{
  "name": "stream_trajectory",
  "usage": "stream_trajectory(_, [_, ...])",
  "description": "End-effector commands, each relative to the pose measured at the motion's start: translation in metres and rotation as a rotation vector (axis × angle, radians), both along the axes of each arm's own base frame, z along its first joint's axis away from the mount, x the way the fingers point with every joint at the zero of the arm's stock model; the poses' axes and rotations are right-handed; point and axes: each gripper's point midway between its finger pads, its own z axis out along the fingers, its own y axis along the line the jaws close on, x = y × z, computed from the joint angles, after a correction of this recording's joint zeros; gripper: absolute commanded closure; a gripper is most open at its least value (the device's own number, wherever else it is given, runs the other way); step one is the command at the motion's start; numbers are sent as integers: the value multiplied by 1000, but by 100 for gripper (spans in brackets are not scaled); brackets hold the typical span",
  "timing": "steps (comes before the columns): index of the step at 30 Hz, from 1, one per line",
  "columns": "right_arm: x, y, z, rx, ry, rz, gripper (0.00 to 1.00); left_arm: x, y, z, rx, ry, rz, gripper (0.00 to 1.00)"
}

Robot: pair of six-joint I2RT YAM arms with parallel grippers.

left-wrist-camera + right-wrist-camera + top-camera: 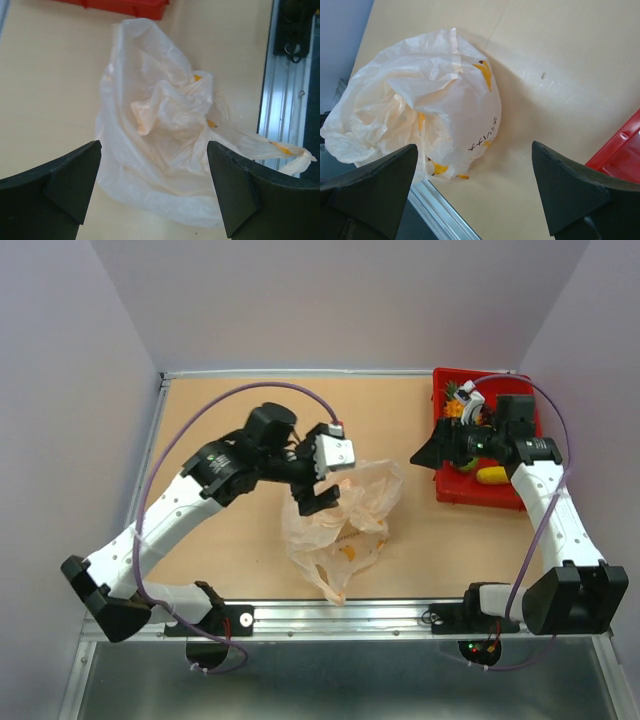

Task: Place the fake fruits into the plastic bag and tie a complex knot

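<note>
The plastic bag (345, 525) lies crumpled mid-worktop (430, 530). It is thin, light and slippery, so I would pinch a bunched fold or handle loop, though its mouth is hard to make out from here. The left hand (318, 498) hovers over it, fingers spread and empty. The right hand (428, 455), likewise released, sits by the red tray (470, 495) holding the fake fruits (492, 476), which look small, hard and light.

top view overhead; both wrist views near the plastic bag (160, 150)
</note>
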Motion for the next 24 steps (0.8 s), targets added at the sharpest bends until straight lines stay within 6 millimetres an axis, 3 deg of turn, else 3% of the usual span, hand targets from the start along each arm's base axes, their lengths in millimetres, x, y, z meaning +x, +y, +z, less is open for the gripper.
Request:
stream_trajectory(1, [-1,22,21,68,-40,71,0,-10,-32,-8,57,-71,-90,1])
stream_trajectory(6, [-2,42,1,12,-38,132,0,-20,-63,-32,131,-119,-161,1])
stream_trajectory(11, [2,53,-22,-20,-14,151,0,-30,-78,-57,219,-176,-241,1])
stream_trajectory(16, [16,59,-30,-19,-18,160,8,-29,-80,-90,314,-184,-262,1])
stream_trajectory(21, [20,66,-32,-5,-9,184,16,-16,-80,-95,343,-231,-205,1])
stream_trajectory(24, [18,69,-35,-2,-2,188,28,-10,-73,-112,422,-237,-193,1])
